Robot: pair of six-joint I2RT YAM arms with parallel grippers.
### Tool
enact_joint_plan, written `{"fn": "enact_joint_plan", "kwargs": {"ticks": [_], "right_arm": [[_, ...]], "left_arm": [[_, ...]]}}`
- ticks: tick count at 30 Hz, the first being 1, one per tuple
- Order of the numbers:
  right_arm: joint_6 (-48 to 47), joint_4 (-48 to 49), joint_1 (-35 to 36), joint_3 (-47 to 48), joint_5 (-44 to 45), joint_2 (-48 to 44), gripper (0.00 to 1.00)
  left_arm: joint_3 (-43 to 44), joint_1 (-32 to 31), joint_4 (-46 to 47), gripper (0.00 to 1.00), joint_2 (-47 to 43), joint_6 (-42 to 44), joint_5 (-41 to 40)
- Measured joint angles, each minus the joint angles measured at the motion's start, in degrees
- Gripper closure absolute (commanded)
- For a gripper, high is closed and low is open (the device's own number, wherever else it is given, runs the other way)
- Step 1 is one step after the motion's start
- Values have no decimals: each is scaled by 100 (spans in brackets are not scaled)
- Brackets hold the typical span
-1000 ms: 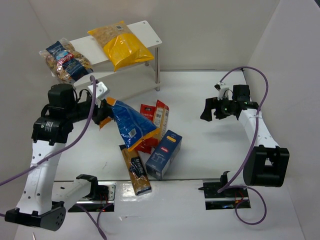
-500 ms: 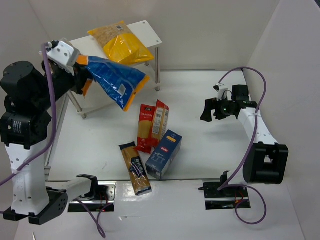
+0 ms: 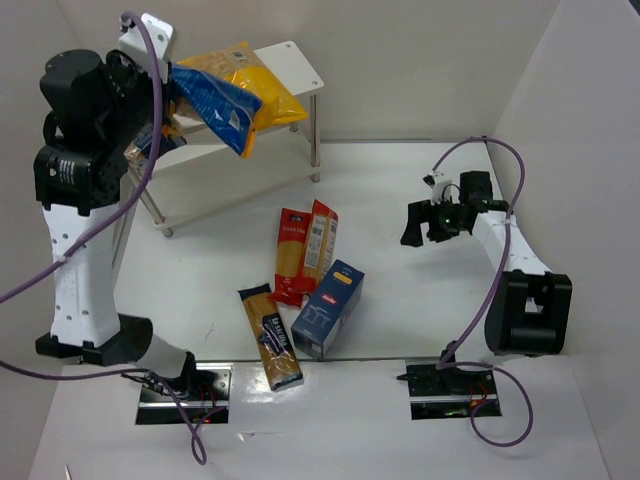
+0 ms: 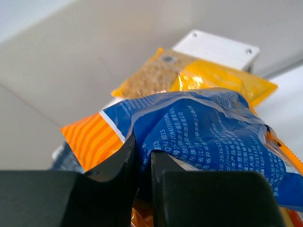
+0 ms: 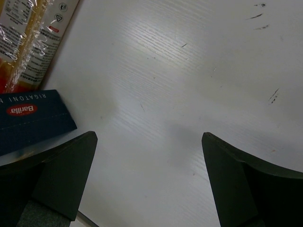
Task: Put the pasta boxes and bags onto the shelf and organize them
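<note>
My left gripper (image 3: pixel 168 85) is shut on the blue bag (image 3: pixel 215 100) near its orange-striped end and holds it in the air over the shelf (image 3: pixel 295 62). In the left wrist view the black fingers (image 4: pixel 163 163) pinch the blue bag (image 4: pixel 213 127) in front of the yellow bag (image 4: pixel 199 75), which lies on the shelf's top board (image 4: pixel 218 47). The yellow bag (image 3: pixel 255 90) is partly covered by the blue one. A dark blue carton (image 3: pixel 328 308) and three spaghetti packs, two red-yellow (image 3: pixel 305 250) and one black-orange (image 3: pixel 270 335), lie on the table. My right gripper (image 3: pixel 420 222) is open above the bare table.
A clear bag with a dark label (image 3: pixel 150 140) peeks out behind my left arm at the shelf's left end. The right wrist view shows the carton (image 5: pixel 33 118) and a spaghetti pack (image 5: pixel 33 38) to the left of my open right gripper (image 5: pixel 149 142). White walls enclose the table.
My left arm has risen and swung back, carrying the blue bag from above the packs at mid-table to over the shelf's top board. The right arm has barely moved.
</note>
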Motion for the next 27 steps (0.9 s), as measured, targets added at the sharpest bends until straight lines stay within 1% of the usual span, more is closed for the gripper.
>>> {"fn": "enact_joint_plan", "kwargs": {"ticks": [5,9,12,16,22,27], "right_arm": [[-55,-39,0,0,17,103,0],[-66,-59,0,0,17,144,0],[-85,-83,0,0,15,149,0],[-105,-96,0,2,13,149,0],[-149,-127,0,2,-17,149,0],[-175,-151,0,2,-31,149,0]], "left_arm": [[1976,17,-332,100,960,352,-55],[4107,129,-765,100,1886,470,-50],[4238,297,-815,100,1899,472,111],[4614,479,-1370,100,2085,542,468],[4739,841,-1974,100,2503,658,1394],[4736,1134,-2124,100,2839,664,1886]]}}
